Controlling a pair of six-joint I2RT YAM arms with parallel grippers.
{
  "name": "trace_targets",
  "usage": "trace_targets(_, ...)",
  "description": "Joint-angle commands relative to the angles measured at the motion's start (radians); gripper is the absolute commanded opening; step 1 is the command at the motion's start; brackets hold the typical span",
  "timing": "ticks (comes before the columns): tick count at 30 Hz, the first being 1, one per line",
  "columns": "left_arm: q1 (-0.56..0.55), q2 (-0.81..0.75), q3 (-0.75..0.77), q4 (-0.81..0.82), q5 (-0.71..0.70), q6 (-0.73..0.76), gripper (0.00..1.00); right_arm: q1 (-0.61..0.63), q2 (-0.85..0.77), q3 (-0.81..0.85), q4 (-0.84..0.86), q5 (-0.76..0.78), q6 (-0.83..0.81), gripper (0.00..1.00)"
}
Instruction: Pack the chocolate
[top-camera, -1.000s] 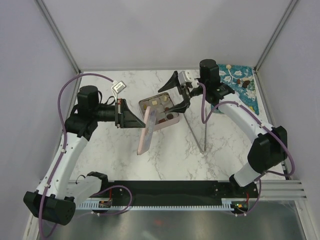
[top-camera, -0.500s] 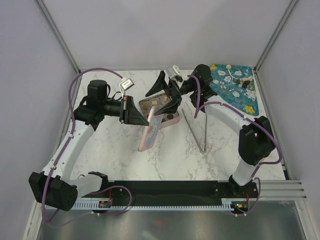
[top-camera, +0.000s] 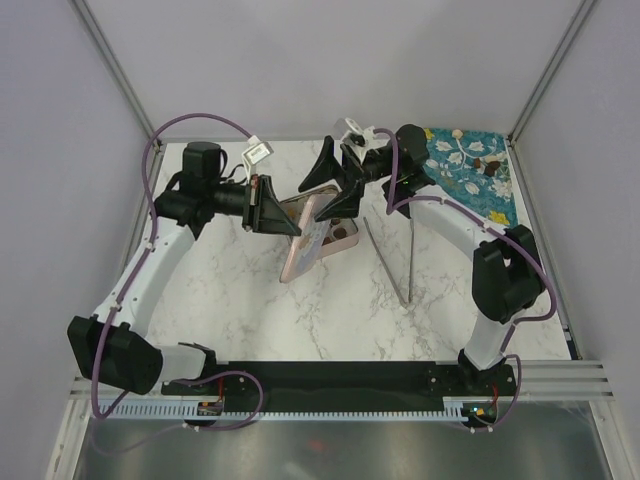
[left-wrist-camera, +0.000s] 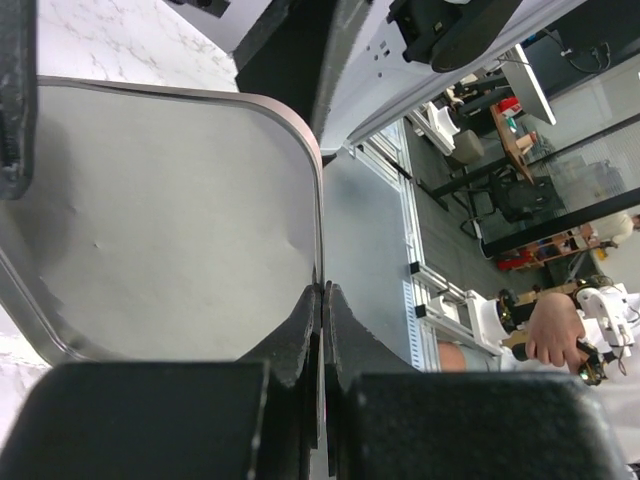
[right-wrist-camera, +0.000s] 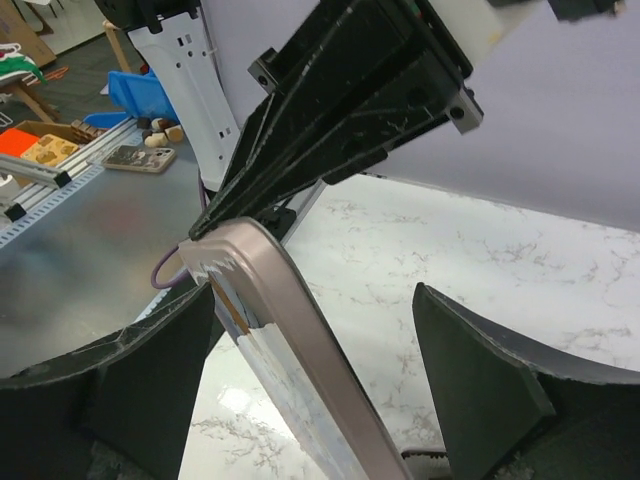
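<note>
The pink tin lid (top-camera: 300, 240) is held in the air, tilted, above the tin base (top-camera: 345, 238). My left gripper (top-camera: 278, 218) is shut on the lid's rim (left-wrist-camera: 322, 288); the lid's grey inside (left-wrist-camera: 170, 200) fills the left wrist view. My right gripper (top-camera: 335, 190) is open and straddles the lid's upper edge (right-wrist-camera: 290, 320), with a finger on each side and a gap to the right finger (right-wrist-camera: 480, 370). Dark chocolate pieces show in the base; some there are hidden. More chocolate pieces (top-camera: 490, 168) lie on the blue patterned cloth (top-camera: 470, 185).
Long metal tongs (top-camera: 395, 255) lie on the marble table (top-camera: 230, 300) right of the tin. The blue cloth fills the back right corner. Grey walls close in the left, back and right sides. Cables loop over both arms.
My left gripper has swung the lid up and toward the tin base. My right gripper has moved left from beside the tin to straddle the lid's top edge, its jaws narrowing a little.
</note>
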Motion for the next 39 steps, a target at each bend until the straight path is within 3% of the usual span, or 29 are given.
trace_targets(1,0.008,0.033,0.075,-0.019,0.040,0.111,0.02,-0.020,0.031,0.023,0.046,-0.057,0.067,0.88)
trace_targets(13,0.036,0.245,0.262,-0.021,0.131,0.108,0.02,-0.050,0.062,0.063,0.094,-0.057,0.149,0.77)
trace_targets(20,0.067,0.353,0.369,-0.021,0.120,0.096,0.02,-0.053,0.120,0.112,0.089,-0.056,0.216,0.43)
trace_targets(29,0.107,0.412,0.454,-0.023,0.050,0.045,0.03,-0.070,0.162,0.177,0.056,-0.042,0.230,0.15)
trace_targets(30,0.108,0.423,0.486,-0.020,0.013,0.027,0.04,-0.070,0.162,0.181,0.048,-0.027,0.229,0.12)
trace_targets(31,0.108,0.426,0.504,-0.018,-0.004,0.005,0.07,-0.071,0.162,0.191,0.043,-0.014,0.227,0.00)
trace_targets(34,0.110,0.427,0.587,0.000,-0.111,-0.082,0.27,-0.076,0.192,0.227,0.037,0.019,0.284,0.00)
trace_targets(39,0.200,0.392,0.668,0.169,-0.286,-0.332,0.41,-0.085,0.246,0.290,0.072,0.072,0.462,0.00)
